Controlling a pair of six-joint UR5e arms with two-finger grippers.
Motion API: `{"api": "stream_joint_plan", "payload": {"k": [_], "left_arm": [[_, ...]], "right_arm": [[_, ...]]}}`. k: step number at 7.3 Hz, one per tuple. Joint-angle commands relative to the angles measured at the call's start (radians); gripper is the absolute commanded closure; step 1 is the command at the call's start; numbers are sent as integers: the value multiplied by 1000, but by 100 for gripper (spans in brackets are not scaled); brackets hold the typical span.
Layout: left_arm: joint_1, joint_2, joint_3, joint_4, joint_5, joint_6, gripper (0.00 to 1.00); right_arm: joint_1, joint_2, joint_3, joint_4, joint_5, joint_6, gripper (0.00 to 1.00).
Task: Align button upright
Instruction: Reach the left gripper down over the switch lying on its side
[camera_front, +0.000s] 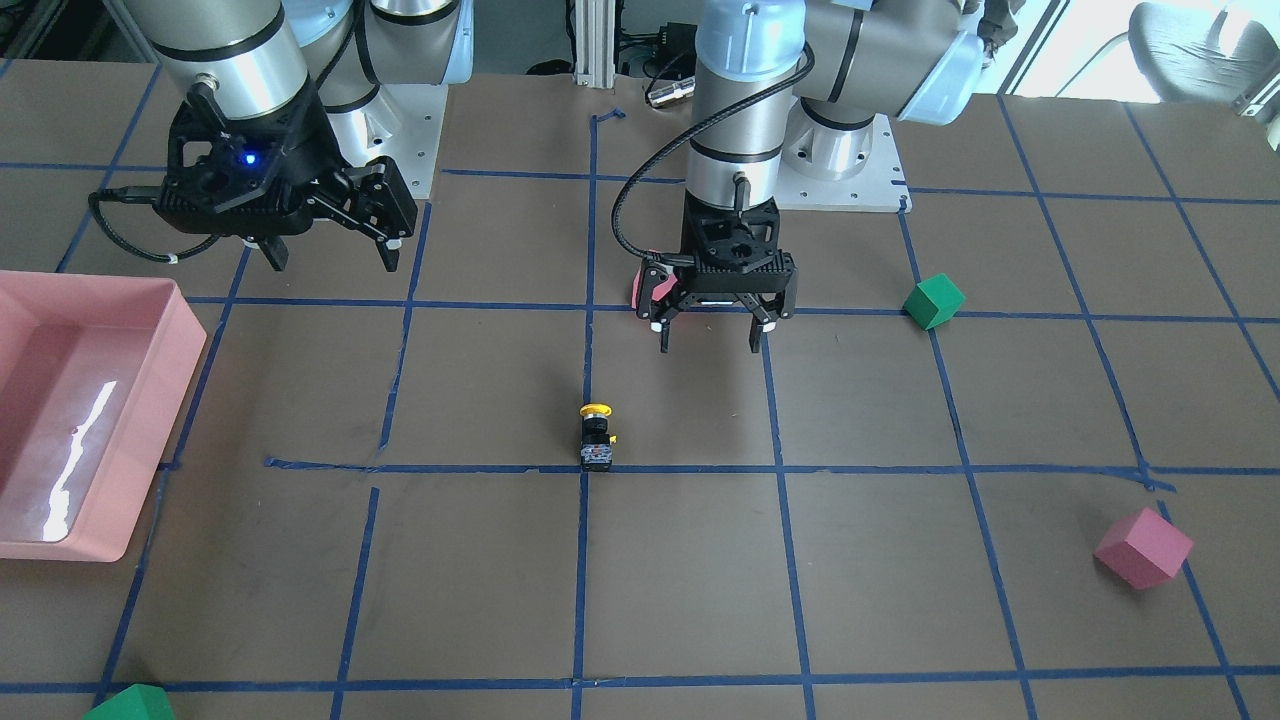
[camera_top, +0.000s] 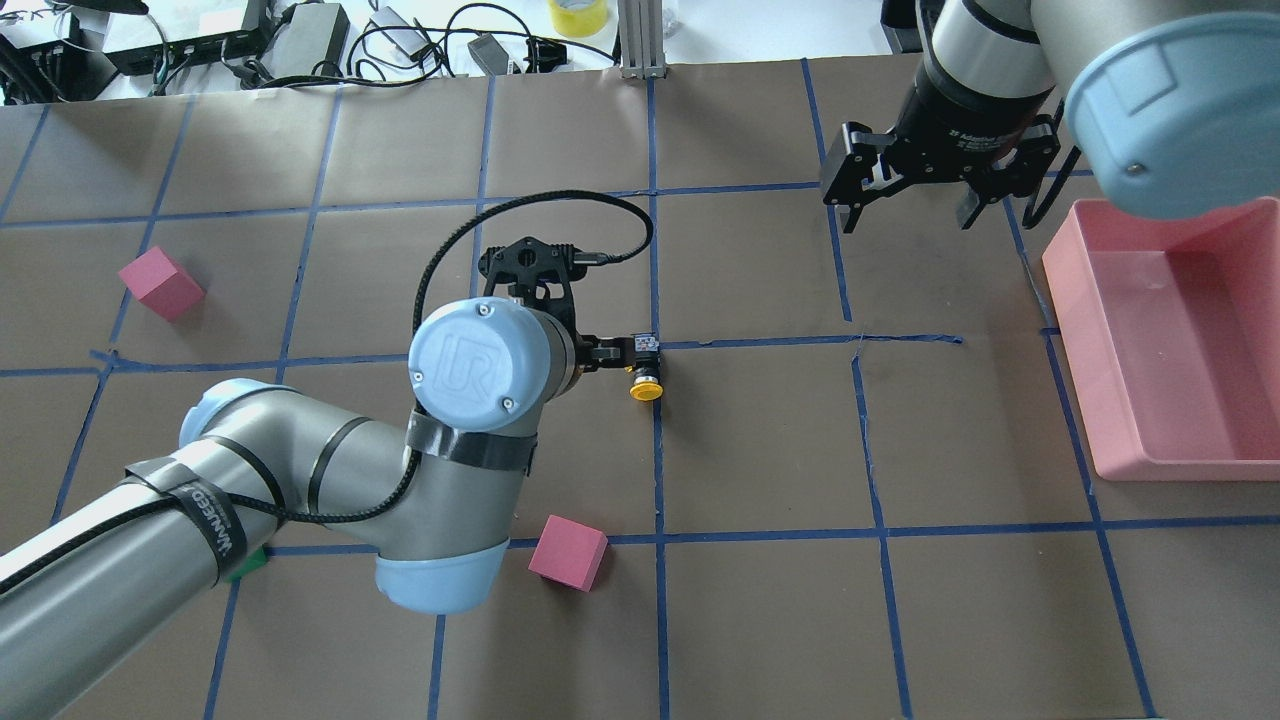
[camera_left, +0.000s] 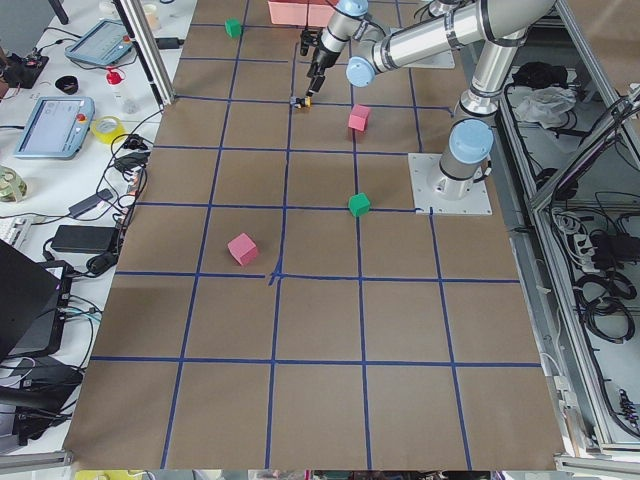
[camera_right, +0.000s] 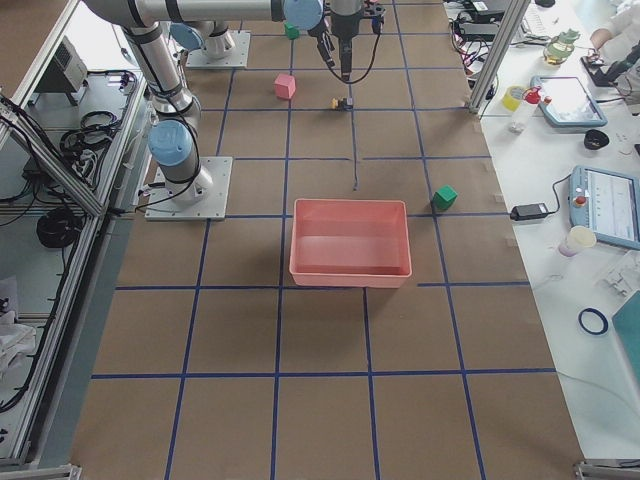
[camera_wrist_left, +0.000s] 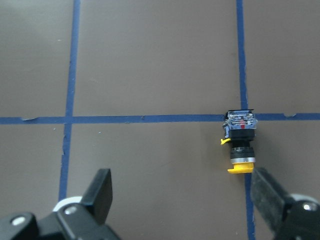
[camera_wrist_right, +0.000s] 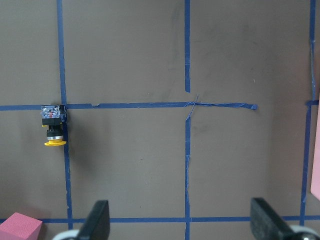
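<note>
since the button (camera_wrist_left: 239, 145) lies on its side on the table (camera_wrist_left: 150, 65) just ahead of the left pincer (camera_front: 710, 345), which hangs released & empty, looks like approach stage; next prob: shift over it, drop, grip body, tip cap up.

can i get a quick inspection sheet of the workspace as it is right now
surface: brown table with blue tape grid
job's things: button on its side at a tape crossing, cap toward the robot, not upright
clutter: two green cubes, two pink cubes, pink bin, all apart from the button
grippers: left gripper open, empty, above the table near the button; right gripper open, empty, near the bin
cables: black cable looping off the left wrist
surroundings: tablet and wires on a side bench
</note>
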Motion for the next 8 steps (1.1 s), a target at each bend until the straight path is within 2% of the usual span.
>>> {"api": "stream_joint_plan", "payload": {"k": [1, 3, 6, 8], "left_arm": [[-102, -98, -22, 139, 84, -32, 2], [-121, -198, -10, 232, 89, -46, 3], [-119, -296, 47, 260, 75, -97, 10], [-121, -368, 45, 385, 84, -98, 13]], "right_arm": [[1, 2, 1, 0, 0, 0, 0], [0, 3, 4, 0, -5, 0, 0], [-2, 2, 5, 0, -5, -1, 0], [-2, 3, 7, 0, -5, -1, 0]]}}
